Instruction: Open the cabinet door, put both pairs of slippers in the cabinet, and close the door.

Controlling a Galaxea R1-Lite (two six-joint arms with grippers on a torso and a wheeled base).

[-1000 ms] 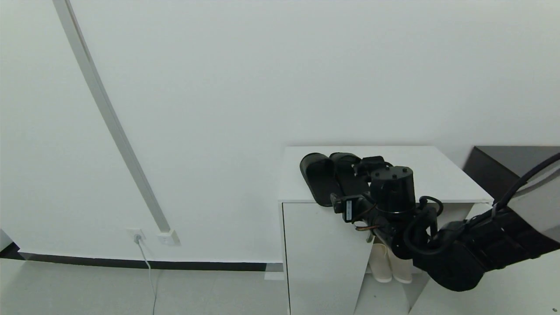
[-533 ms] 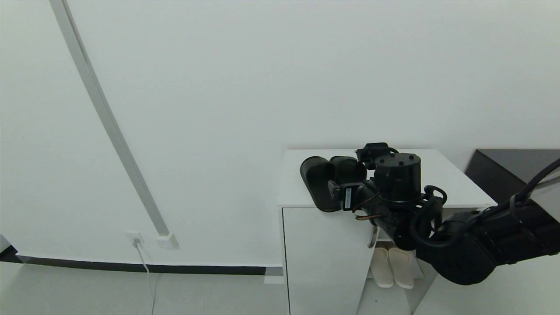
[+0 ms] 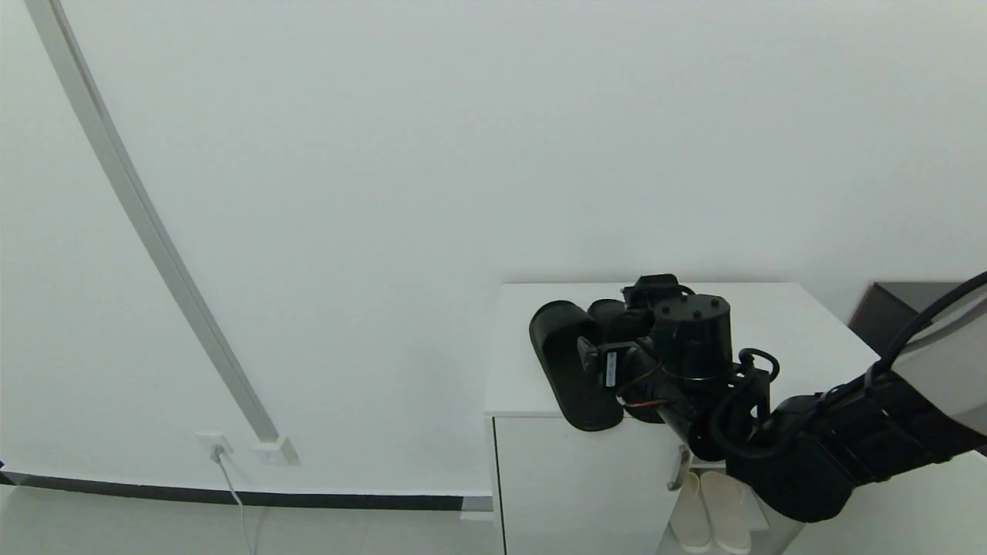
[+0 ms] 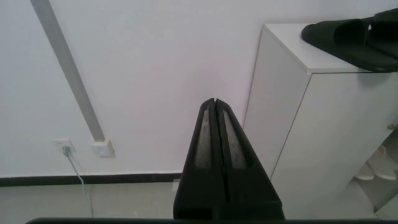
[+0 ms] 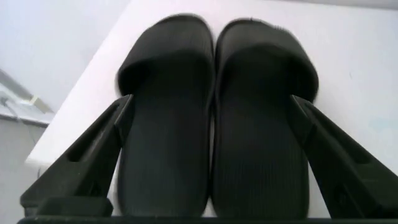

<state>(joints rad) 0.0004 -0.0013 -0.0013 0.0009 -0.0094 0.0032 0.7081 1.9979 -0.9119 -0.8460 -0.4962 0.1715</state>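
A pair of black slippers [image 3: 574, 370] lies on top of the white cabinet [image 3: 771, 324], with the heels hanging over its front edge. My right gripper [image 5: 210, 99] straddles the pair from the heel end. Its fingers [image 5: 81, 168] sit beside the outer sides of both slippers [image 5: 214, 124]. The cabinet door [image 3: 578, 486] stands ajar, and a pair of white slippers [image 3: 709, 520] sits inside, low down. My left gripper [image 4: 214, 102] is shut on nothing, held low to the cabinet's left and pointing at the wall.
A grey conduit strip [image 3: 146, 223] runs down the wall to a socket [image 3: 216, 445] with a cable plugged in. Dark furniture [image 3: 871, 316] stands to the right of the cabinet. Open floor lies to the cabinet's left.
The head camera has shifted. The black slippers have stayed where they were on the cabinet.
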